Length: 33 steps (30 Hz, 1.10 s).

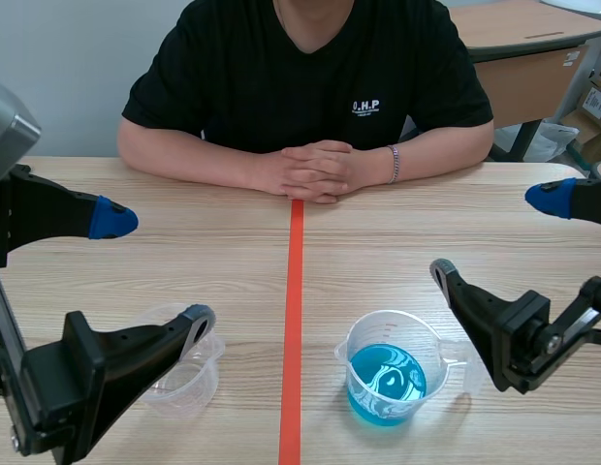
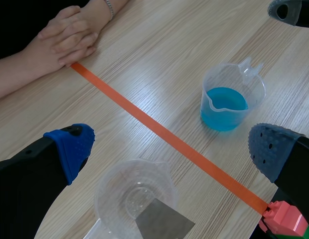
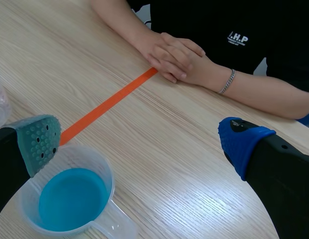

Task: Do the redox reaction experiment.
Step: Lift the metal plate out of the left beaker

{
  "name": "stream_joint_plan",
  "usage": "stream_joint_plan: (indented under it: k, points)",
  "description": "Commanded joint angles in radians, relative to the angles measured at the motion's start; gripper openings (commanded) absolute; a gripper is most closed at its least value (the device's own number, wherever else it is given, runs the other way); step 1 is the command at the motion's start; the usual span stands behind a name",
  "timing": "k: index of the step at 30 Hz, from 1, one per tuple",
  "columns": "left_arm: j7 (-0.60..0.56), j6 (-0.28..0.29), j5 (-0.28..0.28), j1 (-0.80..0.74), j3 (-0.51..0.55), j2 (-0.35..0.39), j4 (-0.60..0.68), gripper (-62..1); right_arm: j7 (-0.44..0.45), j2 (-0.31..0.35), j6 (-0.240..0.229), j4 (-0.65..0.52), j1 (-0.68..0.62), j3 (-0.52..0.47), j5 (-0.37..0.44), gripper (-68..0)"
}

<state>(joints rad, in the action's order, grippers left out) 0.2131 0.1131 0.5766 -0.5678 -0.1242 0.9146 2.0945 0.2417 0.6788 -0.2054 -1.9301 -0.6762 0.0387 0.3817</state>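
Observation:
A clear beaker [image 1: 386,383] holding blue liquid stands right of the orange tape line. Left of the line sits a clear plastic cup [image 1: 184,373]. In the left wrist view a grey flat shape overlaps that cup [image 2: 134,191]. My left gripper [image 1: 155,271] hangs open above the cup, nothing between its fingers. My right gripper [image 1: 496,235] is open too, above and just right of the beaker. In the right wrist view the beaker [image 3: 70,199] lies under the grey pad [image 3: 40,144]. The left wrist view shows the beaker [image 2: 227,102] ahead, past the tape.
A person sits across the table with clasped hands [image 1: 315,170] resting at the far end of the tape line [image 1: 293,320]. A small pink and green block [image 2: 286,221] shows beside my left gripper's finger. The table's edge curves away at the far right.

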Motion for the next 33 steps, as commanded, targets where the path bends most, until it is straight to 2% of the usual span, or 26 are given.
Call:
stream_joint_plan:
  k: [1, 33]
  points:
    - [-0.006, 0.003, 0.006, 0.003, -0.001, -0.002, 0.012, 1.4, 0.055, 0.011, 0.003, -0.023, 0.011, -0.014, 0.006, 0.4]
    - [-0.006, 0.003, 0.007, 0.003, -0.001, -0.003, 0.012, 1.4, 0.045, 0.011, 0.0, -0.023, 0.011, 0.002, 0.006, 0.4]
